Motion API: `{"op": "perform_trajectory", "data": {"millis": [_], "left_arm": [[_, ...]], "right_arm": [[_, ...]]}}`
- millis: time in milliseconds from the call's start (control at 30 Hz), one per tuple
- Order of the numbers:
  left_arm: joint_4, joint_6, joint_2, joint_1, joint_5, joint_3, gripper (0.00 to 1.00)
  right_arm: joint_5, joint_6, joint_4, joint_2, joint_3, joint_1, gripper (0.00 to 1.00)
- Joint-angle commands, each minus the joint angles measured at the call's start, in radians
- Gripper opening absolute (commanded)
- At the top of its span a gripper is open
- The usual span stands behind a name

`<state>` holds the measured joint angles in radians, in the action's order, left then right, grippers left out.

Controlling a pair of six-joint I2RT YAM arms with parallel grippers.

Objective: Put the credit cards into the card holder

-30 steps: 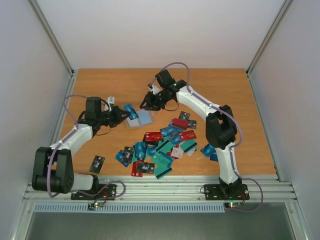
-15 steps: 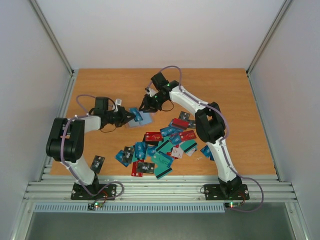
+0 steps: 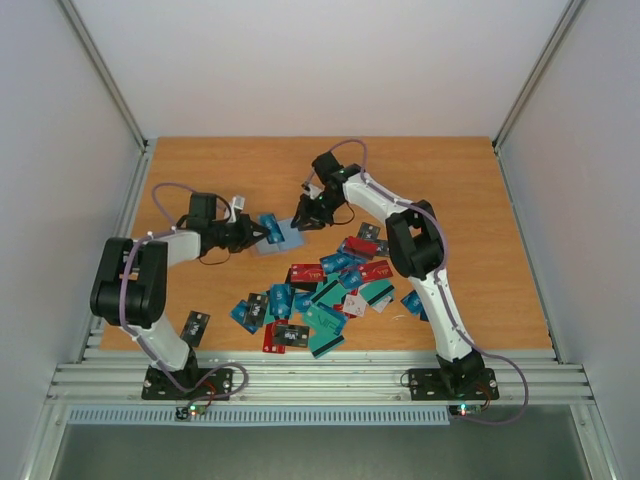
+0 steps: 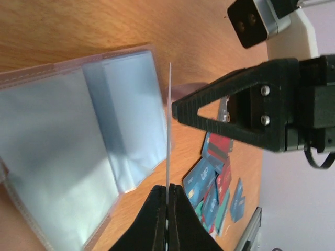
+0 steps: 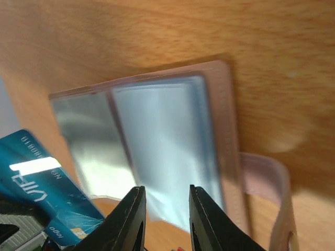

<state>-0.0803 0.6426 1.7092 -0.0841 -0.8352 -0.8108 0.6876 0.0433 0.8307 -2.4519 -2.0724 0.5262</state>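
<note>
Card [image 4: 169, 130] clenched edge-on in my L end effector [image 4: 167, 190], aimed at open card holder [image 4: 63, 136] pocket; R end effector [image 5: 164, 198] sits jaws apart over holder, prob. to steady it.

Blurred, unreadable white lettering on the blue card [image 5: 47, 183].

The card holder [image 3: 288, 236] lies open and flat on the desk [image 3: 220, 170], its pale blue pockets rimmed in pinkish tan. One blue card [image 3: 268, 228], pinched in the left fingers [image 4: 156, 219], stands on edge by its left side. The other credit cards [image 3: 320, 292], red, teal, blue and black, sprawl in a loose heap nearer. One dark card [image 3: 194, 327] lies apart at the left.
</note>
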Motion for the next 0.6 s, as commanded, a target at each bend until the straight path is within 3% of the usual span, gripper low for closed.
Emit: {"op": "perform_trajectory", "data": {"millis": [0,567], "left_arm": [[0.028,-0.107,-0.025,0.006,0.037,0.026,0.00],[0.092,-0.123,-0.030,0.006,0.118,0.036,0.00]], "right_arm": [[0.007,-0.027,0.037,-0.040,-0.026,-0.029,0.24],[0.034,-0.013,0.030,-0.092,0.008,-0.055,0.22]]}}
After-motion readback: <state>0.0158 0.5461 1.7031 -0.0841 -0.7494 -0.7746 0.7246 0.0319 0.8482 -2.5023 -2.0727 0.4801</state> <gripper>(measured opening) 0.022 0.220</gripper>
